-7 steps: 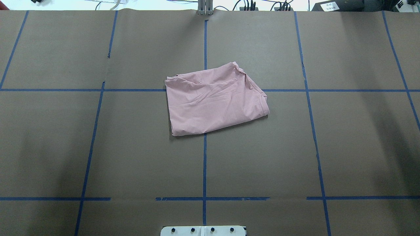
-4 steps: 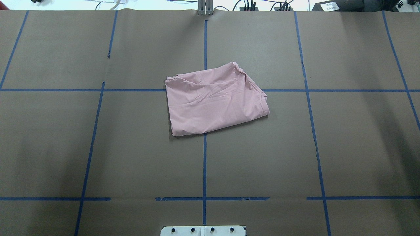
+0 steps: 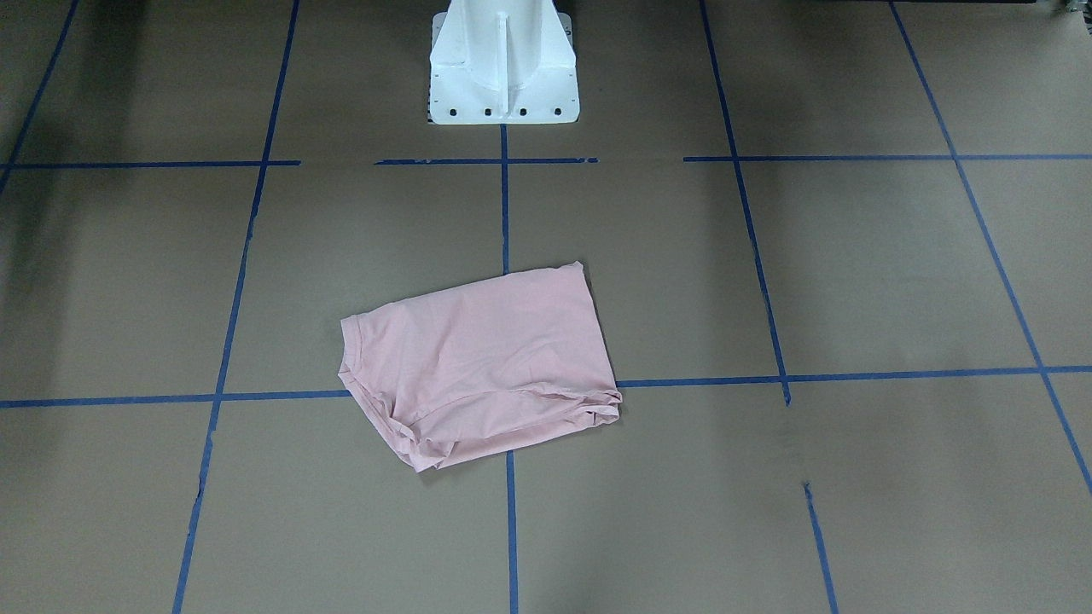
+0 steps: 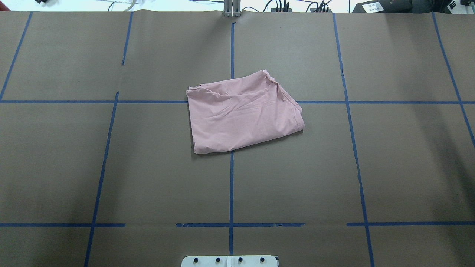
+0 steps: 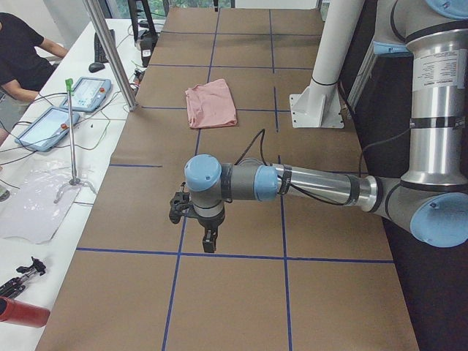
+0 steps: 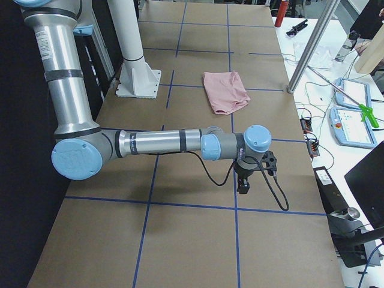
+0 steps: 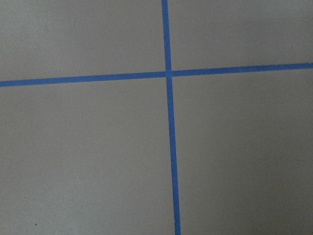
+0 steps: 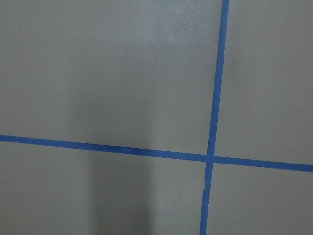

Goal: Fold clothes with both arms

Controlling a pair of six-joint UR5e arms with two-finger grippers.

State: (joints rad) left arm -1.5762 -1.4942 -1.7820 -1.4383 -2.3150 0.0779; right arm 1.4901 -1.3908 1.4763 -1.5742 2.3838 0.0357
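I see pink shirt [image 4: 241, 115] folded into rough rectangle, lying flat in middle of table [image 4: 148, 167], over crossing of blue tape lines [image 4: 231, 185]. Nothing touches it. Left arm [image 5: 314, 183] stretched low over table end, well apart from shirt; right arm [image 6: 162, 143] likewise at opposite end. Jaws of both point down; spread or pressed together, I cannot tell. Wrist views: only table, tape.

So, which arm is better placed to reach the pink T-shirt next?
Right, marginally: right gripper and left gripper both hang far off, but more T-shirt lies right of the centre tape line.
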